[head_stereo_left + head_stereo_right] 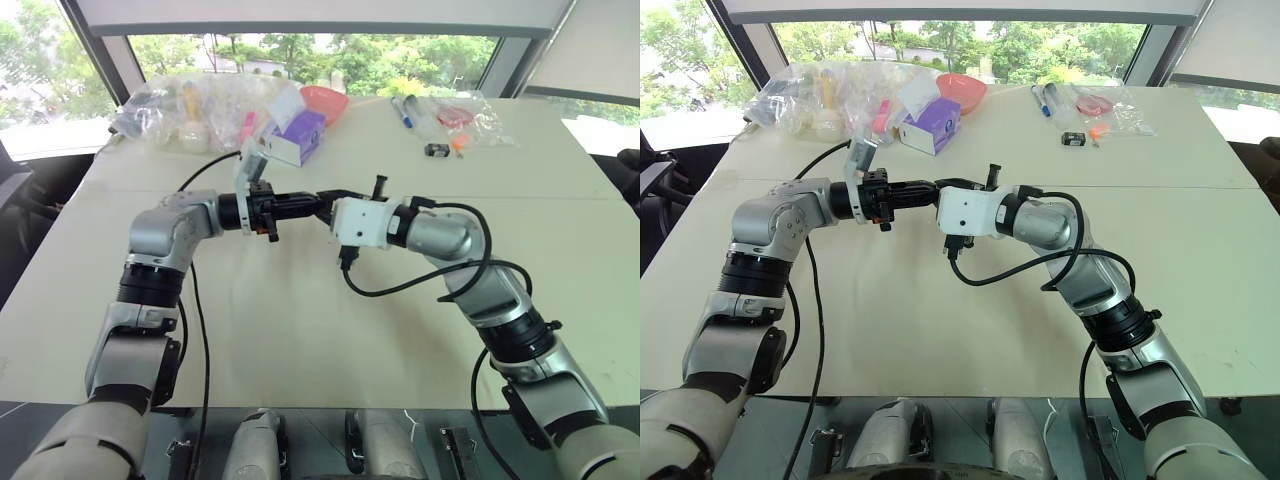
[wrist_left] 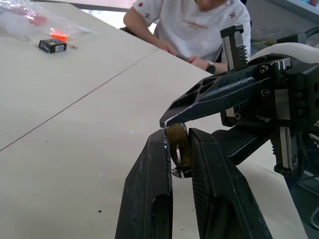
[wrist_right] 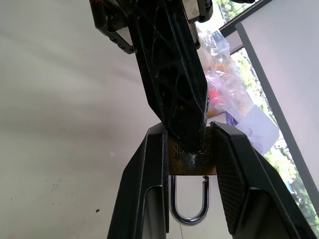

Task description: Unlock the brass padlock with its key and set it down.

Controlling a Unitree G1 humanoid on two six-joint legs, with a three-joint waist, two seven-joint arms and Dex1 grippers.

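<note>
The brass padlock (image 3: 192, 162) hangs in mid-air above the middle of the table (image 1: 300, 330), clamped between the pads of my right gripper (image 3: 188, 127), which is shut on its body. Its silvery shackle (image 3: 189, 211) stands sprung open, with one leg free. My left gripper (image 2: 179, 137) meets it head-on from the opposite side. Its fingers (image 2: 149, 164) are closed on the padlock's brass body too, at the keyhole end. In the head views both grippers (image 1: 322, 205) touch tip to tip, and the padlock is hidden between them.
Clear bags (image 1: 190, 105), a purple box (image 1: 300, 135) and a red bowl (image 1: 325, 100) crowd the far left of the table. Markers (image 1: 405, 110), more bags (image 1: 465, 115) and a small black block (image 1: 436, 150) lie far right. A person in a white shirt (image 2: 199, 25) sits beyond the table.
</note>
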